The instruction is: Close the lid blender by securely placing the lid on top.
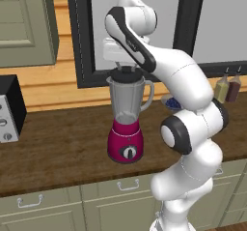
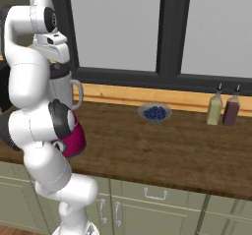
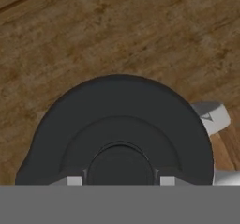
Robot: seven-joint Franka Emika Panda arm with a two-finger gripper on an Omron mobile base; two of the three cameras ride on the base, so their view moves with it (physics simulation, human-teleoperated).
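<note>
Lid: the dark round lid [image 1: 127, 75] sat at the top of the blender [image 1: 127, 119] jar, apparently level on the rim, with the hand [image 1: 126, 68] directly above it.
Blender: it stood upright on the wooden bench [image 1: 62, 148], mid-depth, left of the arm.
Hand: the tips [image 3: 74, 181] flanked the lid's central knob; whether they clenched it or had let go could not be told.
Step in hand: seating the lid, judged nearly done. Doing it well meant pressing straight down, keeping the lid centred and flat on the rim, then parting the tips before lifting vertically so the jar was not tipped.
Counts: one lid, one blender, one berry bowl [image 2: 155, 113] to the right, two bottles [image 2: 214, 107] far right, one boxy appliance [image 1: 9, 110] at the left.
</note>
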